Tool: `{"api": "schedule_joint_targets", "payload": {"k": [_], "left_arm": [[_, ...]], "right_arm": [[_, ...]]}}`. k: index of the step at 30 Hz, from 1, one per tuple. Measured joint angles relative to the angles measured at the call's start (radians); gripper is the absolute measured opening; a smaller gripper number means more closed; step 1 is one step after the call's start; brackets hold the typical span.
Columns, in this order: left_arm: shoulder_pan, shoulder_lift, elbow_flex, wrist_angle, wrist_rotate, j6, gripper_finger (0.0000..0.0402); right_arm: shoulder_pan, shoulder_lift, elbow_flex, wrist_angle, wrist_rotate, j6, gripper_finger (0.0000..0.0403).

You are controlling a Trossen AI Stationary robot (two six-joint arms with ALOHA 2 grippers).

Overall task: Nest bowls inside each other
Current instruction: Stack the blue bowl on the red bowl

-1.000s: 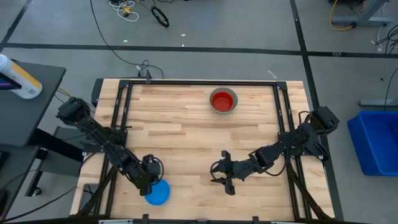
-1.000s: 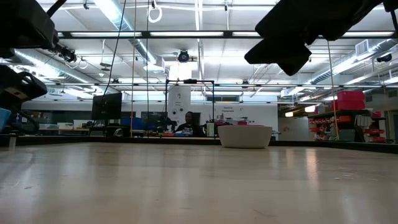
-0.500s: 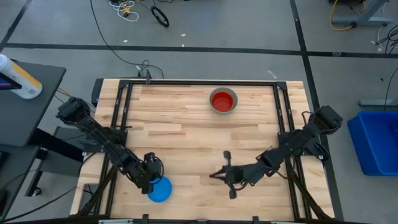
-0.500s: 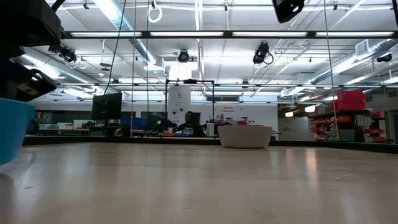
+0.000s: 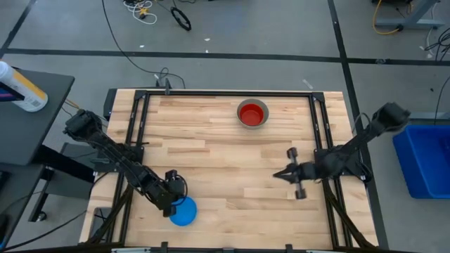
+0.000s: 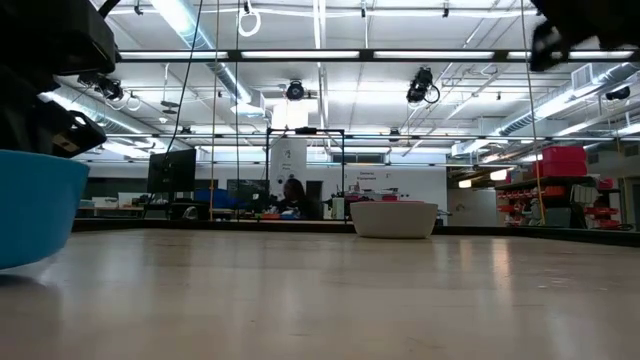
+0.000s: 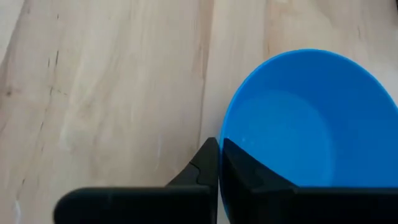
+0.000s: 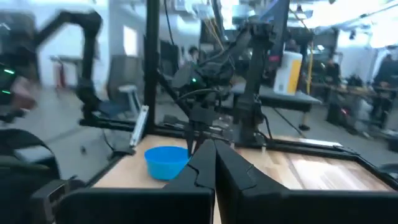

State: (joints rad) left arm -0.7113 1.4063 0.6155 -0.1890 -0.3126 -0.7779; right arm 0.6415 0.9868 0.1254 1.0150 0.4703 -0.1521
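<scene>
A light blue bowl (image 5: 185, 212) sits near the table's front left, and my left gripper (image 5: 173, 199) is shut on its rim. The bowl also fills the low view's left edge (image 6: 30, 208) and shows across the table in the right wrist view (image 8: 166, 160). A red bowl (image 5: 252, 113) is nested in a grey bowl (image 5: 262, 107) at the far middle, seen side-on in the low view (image 6: 394, 219). My right gripper (image 5: 277, 176) hangs shut and empty over the table's right half, pointing about level toward the left. My left gripper pinches the light blue bowl's rim (image 7: 222, 138) on the side nearest the arm. One finger (image 7: 200, 169) is outside the wall and one finger (image 7: 252, 179) inside. The fingers slant down from the table's left. Whether the bowl's base rests on the table, I cannot tell.
Black frame rails (image 5: 320, 140) run along the table's left, right and far edges. Bare wood lies between the light blue bowl and the nested pair. A blue bin (image 5: 425, 158) stands off the table at right.
My right gripper has shut and pulled back quickly toward the table's right edge, tipping up to about level. The light blue bowl in my left gripper has shifted slightly toward the table's right.
</scene>
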Motion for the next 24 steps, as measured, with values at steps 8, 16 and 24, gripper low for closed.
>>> {"api": "schedule_joint_targets", "payload": {"k": [8, 16, 24], "left_arm": [[0.011, 0.000, 0.000, 0.025, -0.012, -0.018, 0.0006], [0.054, 0.000, -0.001, 0.033, -0.010, -0.003, 0.0006], [0.063, 0.000, -0.001, 0.033, -0.015, -0.009, 0.0006]], "right_arm": [[-0.024, -0.194, -0.116, -0.202, 0.060, -0.020, 0.0001], [-0.143, -0.364, -0.116, -0.392, -0.006, -0.095, 0.0000], [-0.222, -0.701, -0.116, -0.639, -0.134, -0.153, 0.0000]]}}
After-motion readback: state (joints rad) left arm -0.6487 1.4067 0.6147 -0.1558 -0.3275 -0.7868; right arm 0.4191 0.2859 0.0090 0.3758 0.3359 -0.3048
